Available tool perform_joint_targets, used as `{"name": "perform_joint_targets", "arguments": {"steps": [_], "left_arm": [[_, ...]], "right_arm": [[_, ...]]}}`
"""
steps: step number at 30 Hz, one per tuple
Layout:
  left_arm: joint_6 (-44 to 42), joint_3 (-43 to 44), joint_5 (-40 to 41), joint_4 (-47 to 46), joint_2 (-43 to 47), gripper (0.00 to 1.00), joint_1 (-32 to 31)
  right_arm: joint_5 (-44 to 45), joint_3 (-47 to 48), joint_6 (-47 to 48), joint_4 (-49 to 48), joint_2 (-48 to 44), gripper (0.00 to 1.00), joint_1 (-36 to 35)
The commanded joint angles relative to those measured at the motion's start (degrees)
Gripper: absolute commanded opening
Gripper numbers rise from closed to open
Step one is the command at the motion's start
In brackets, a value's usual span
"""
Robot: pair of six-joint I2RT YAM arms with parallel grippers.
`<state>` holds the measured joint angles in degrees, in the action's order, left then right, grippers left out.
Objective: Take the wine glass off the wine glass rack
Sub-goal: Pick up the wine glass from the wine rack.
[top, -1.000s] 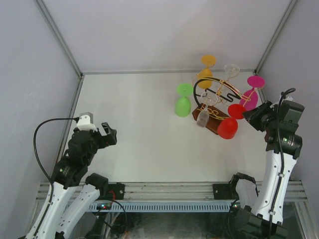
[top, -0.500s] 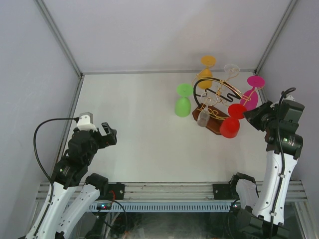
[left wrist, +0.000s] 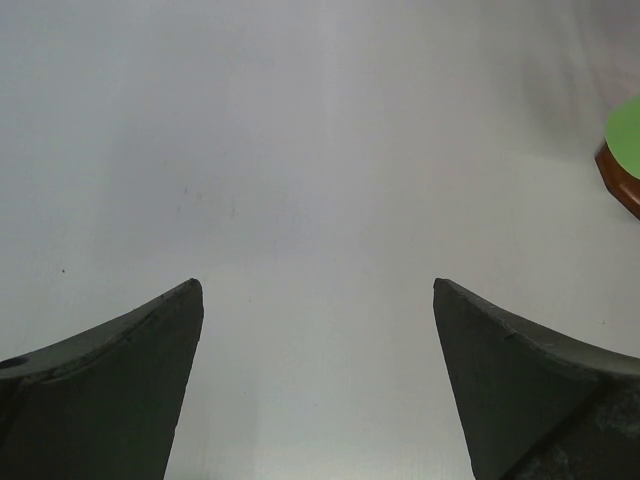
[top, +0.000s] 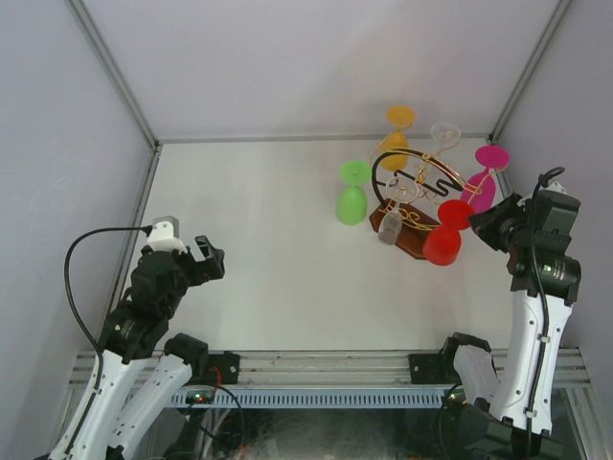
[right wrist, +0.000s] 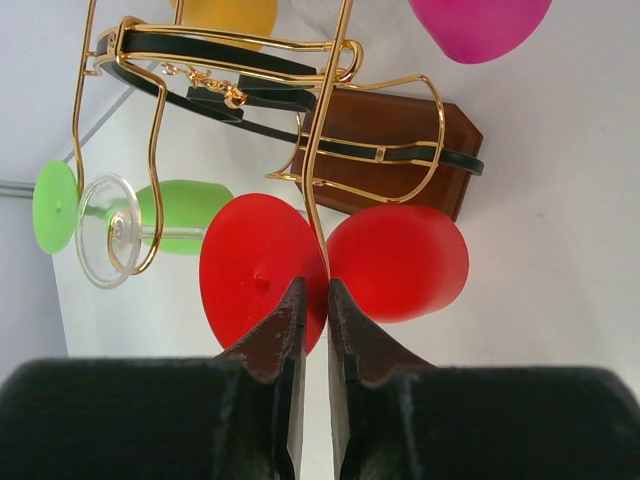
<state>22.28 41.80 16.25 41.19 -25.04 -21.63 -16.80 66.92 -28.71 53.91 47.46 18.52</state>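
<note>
Rack point(top: 410, 236): upper right of the top view, on the table point(top: 259, 220); brown base, black wavy arch, gold wire arms.
Red glass point(right wrist: 400, 262): hanging upside down from a gold arm at the rack's lower right side in the top view; foot disc left of centre and bowl right of centre in the right wrist view; touching the wire.
Right gripper point(right wrist: 315, 298): clenched on the red glass between foot and bowl; fingers almost together, only a thin slit between; stem itself hidden by the tips.
Left gripper point(left wrist: 315, 300): released, fingers spread wide; low at the left of the top view, well apart from the rack; over bare table.
Green glass point(top: 351, 204): left side of the rack; a sliver at the right edge of the left wrist view.
Pink glass point(top: 482, 187): right side of the rack, above the red one.
Orange glass point(top: 395, 144): top of the rack.
Clear glass point(top: 390, 227): just left of the base.
</note>
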Motion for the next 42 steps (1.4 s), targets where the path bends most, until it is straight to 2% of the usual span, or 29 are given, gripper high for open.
{"name": "perform_joint_targets", "arguments": {"steps": [1,17,21,25,35,42], "left_arm": [[-0.49,0.12,0.04,-2.08,-0.46,1.0,-0.26],[-0.49,0.12,0.1,-2.05,-0.38,1.0,-0.26],[-0.49,0.07,0.01,-2.08,-0.45,1.0,-0.21],[-0.44,0.12,0.01,-2.03,-0.42,1.0,-0.24],[-0.44,0.09,0.01,-2.08,-0.51,1.0,-0.24],[-0.49,0.1,-0.08,-2.06,-0.69,1.0,-0.26]], "right_arm": [[2.73,-2.21,1.29,-0.13,0.43,0.07,-0.33],[2.85,-0.41,2.31,0.17,0.5,0.17,-0.55],[1.0,-0.47,2.18,-0.57,0.53,0.14,-0.83],[-0.43,-0.56,1.08,-2.06,-0.05,0.05,-0.92],[3.39,0.57,2.47,-0.32,-0.89,0.0,-1.11],[-1.36,0.34,-1.42,-4.03,-2.84,0.0,-0.95]]}}
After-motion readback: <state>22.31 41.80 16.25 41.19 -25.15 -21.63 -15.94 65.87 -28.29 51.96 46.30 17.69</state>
